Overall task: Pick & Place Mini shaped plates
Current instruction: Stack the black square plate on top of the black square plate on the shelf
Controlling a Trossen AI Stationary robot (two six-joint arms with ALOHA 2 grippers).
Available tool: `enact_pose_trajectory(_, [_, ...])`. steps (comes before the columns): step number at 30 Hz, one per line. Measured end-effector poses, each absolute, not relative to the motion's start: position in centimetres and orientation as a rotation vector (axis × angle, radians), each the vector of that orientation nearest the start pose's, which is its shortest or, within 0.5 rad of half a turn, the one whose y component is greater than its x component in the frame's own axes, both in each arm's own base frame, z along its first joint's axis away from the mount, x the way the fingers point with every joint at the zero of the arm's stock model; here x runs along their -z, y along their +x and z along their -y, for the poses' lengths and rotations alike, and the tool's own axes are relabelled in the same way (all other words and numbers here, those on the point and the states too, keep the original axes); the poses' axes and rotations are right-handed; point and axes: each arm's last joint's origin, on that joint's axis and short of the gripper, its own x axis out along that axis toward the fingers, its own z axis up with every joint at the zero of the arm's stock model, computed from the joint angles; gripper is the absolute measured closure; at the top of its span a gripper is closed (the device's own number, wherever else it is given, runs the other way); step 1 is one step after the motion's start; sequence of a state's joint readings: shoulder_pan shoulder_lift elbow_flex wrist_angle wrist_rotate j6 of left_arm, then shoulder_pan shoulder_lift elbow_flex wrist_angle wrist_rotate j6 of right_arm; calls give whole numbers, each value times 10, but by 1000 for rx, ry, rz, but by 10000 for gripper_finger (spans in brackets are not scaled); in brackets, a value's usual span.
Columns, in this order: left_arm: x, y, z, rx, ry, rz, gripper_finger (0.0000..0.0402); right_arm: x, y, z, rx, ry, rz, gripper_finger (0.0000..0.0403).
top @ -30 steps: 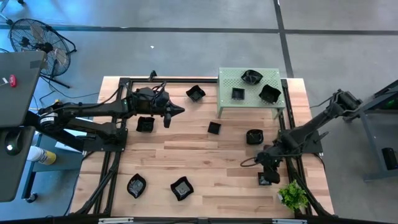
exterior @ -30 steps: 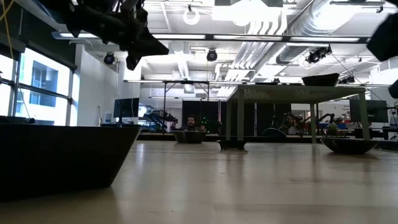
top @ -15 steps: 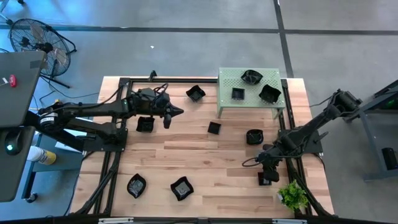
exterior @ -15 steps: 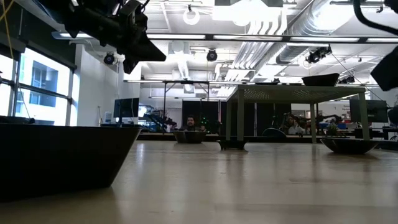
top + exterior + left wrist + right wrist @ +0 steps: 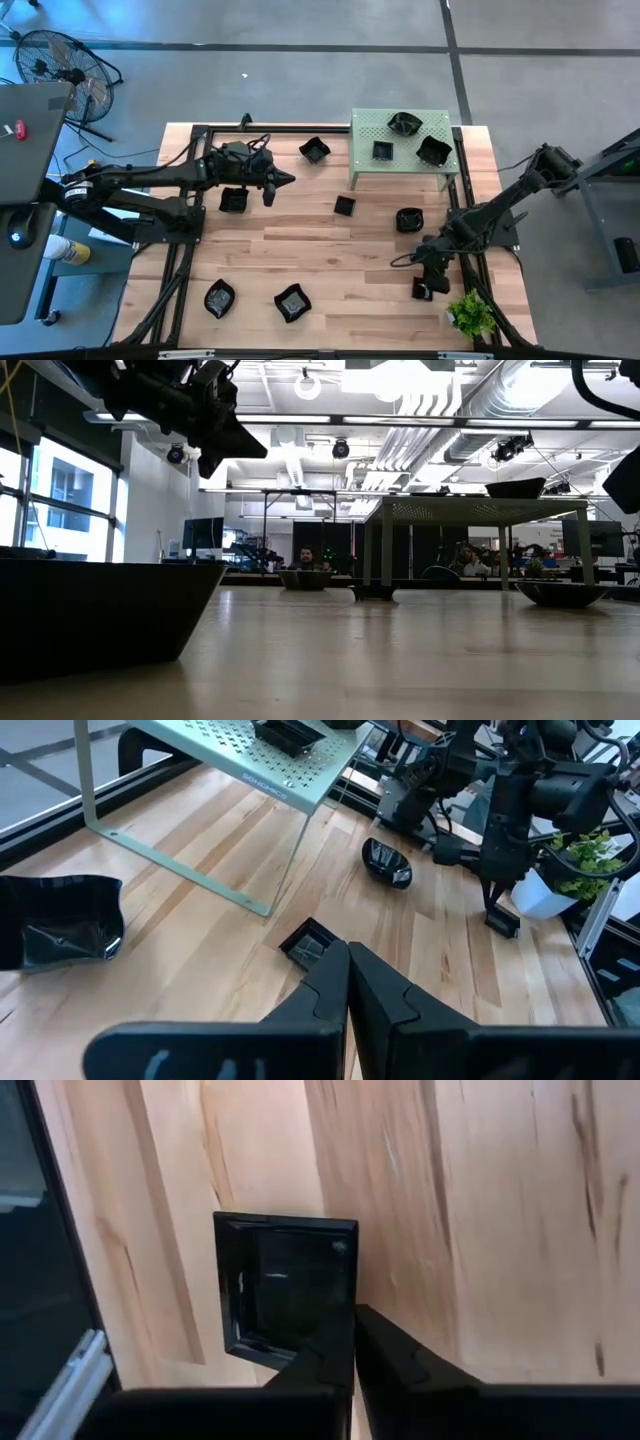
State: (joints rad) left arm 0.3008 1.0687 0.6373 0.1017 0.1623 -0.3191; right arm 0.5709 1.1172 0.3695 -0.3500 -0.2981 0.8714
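Grey concrete floor surrounds the wooden worktop [image 5: 330,270], where small black dishes lie scattered and three more sit on the pale green stand [image 5: 402,148] at the far edge. The right gripper [image 5: 427,284] hangs low by the worktop's right edge, toward the near corner, its fingers [image 5: 330,1355] pressed together over the rim of a square plate [image 5: 285,1285]. They appear to pinch that near rim, though whether the grip is firm is hard to say. This plate lies flat with no real long axis, its sides roughly parallel to the worktop's edge. The left gripper [image 5: 282,179] hovers over the left-centre, fingers shut on nothing, pointing toward another small square dish [image 5: 310,941]. Of the two arms, the right is nearer its plate.
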Motion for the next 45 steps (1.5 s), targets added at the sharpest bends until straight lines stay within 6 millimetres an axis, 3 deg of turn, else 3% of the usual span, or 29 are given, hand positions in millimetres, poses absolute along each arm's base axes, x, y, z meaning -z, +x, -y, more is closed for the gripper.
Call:
enact_pose_trajectory(6, [-256, 223, -64, -188, -392, -297, 401, -135, 140, -100, -202, 663, -1348, 401])
enact_pose_trajectory(11, [-256, 223, -64, -187, -392, -296, 401, -150, 152, -106, -185, 754, -1267, 401])
enact_pose_trajectory(17, [-256, 223, -64, -187, -394, -294, 401, -194, 178, -112, -138, 805, -1058, 401])
enact_pose_trajectory(22, [-257, 223, -64, -186, -398, -282, 401, -245, 204, -98, 3, 851, -858, 402])
enact_pose_trajectory(28, [-260, 224, -64, -181, -409, -254, 401, -312, 223, -50, 300, 891, -640, 399])
enact_pose_trajectory(33, [-263, 225, -65, -177, -402, -226, 401, -352, 212, 11, 624, 974, -561, 401])
enact_pose_trajectory(37, [-262, 225, -65, -177, -403, -227, 401, -359, 192, 57, 857, 1035, -572, 402])
enact_pose_trajectory(45, [-262, 225, -65, -202, -399, -225, 401, -330, 180, 123, 931, 1192, -504, 402])
